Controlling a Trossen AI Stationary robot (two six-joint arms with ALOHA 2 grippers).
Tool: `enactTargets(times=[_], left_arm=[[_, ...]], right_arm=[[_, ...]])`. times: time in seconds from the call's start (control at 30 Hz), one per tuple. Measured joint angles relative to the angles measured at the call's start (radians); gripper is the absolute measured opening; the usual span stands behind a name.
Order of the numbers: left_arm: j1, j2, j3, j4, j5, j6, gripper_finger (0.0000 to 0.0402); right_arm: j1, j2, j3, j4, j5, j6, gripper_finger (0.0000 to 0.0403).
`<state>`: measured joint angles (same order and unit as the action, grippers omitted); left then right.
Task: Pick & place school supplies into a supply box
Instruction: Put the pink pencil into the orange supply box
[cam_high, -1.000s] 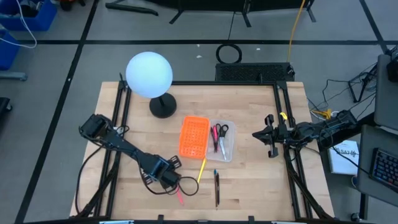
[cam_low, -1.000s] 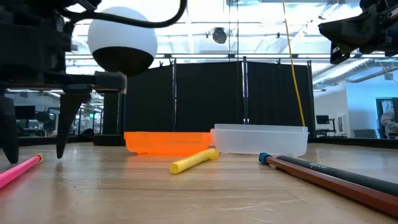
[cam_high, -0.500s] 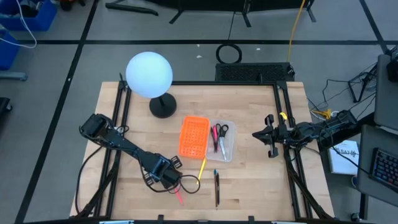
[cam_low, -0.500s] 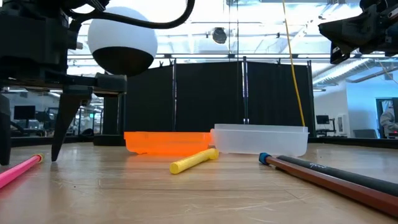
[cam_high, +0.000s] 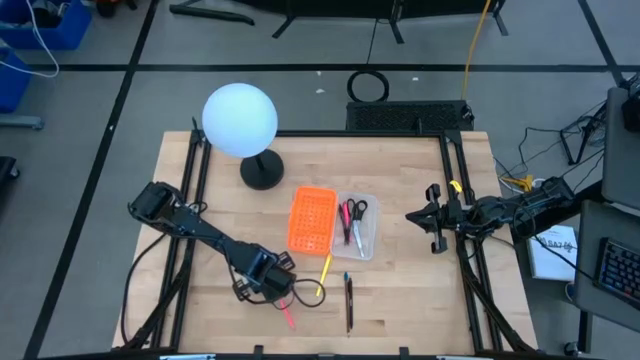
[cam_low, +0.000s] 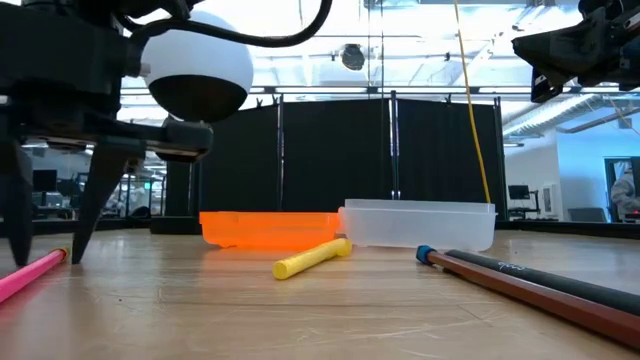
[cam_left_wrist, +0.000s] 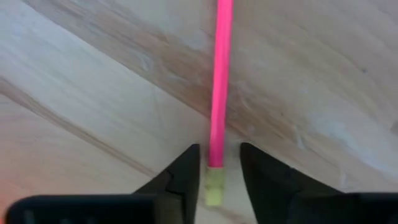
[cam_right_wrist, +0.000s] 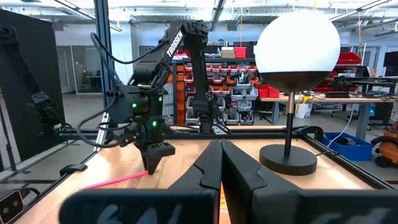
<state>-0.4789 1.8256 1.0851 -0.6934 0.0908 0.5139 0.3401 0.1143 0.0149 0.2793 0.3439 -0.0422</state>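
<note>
A pink pencil (cam_high: 286, 314) lies flat on the table near the front edge, with a yellowish eraser end (cam_left_wrist: 214, 186). My left gripper (cam_high: 275, 297) points down over that end. It is open, with one finger on each side of the pencil (cam_left_wrist: 219, 93), and no touch shows. In the low view its fingertips (cam_low: 72, 258) stand at table height by the pencil (cam_low: 30, 275). A yellow pencil (cam_high: 325, 272) and a black pencil (cam_high: 349, 303) lie on the table. The clear supply box (cam_high: 357, 226) holds scissors (cam_high: 355, 209) and pens. My right gripper (cam_high: 432, 232) is shut and empty at the table's right edge.
An orange perforated tray (cam_high: 312, 219) lies against the supply box's left side. A lamp with a white globe (cam_high: 240, 120) and a black base (cam_high: 262, 172) stands at the far left. Black frame rails run along the table's left and right edges.
My left gripper has stayed low around the pink pencil's eraser end, and the gap between its fingers has narrowed in the low view. The pencil has stayed where it was.
</note>
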Motion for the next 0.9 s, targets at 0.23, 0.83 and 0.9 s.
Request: enactTargets(times=[0.23,0.83,0.9], left_arm=[[0.001,0.000,0.000,0.003,-0.007,-0.001,0.0036],[-0.001,-0.006,0.223,-0.316,-0.352,0.195,0.0010],[0.017,-0.007,0.287,-0.328,-0.400,0.260,0.0016]], right_arm=[[0.000,0.000,0.000,0.000,0.000,0.000,0.0000],[0.000,0.000,0.000,0.000,0.001,-0.002,0.0000],[0.000,0.000,0.000,0.000,0.002,-0.004,0.0000]])
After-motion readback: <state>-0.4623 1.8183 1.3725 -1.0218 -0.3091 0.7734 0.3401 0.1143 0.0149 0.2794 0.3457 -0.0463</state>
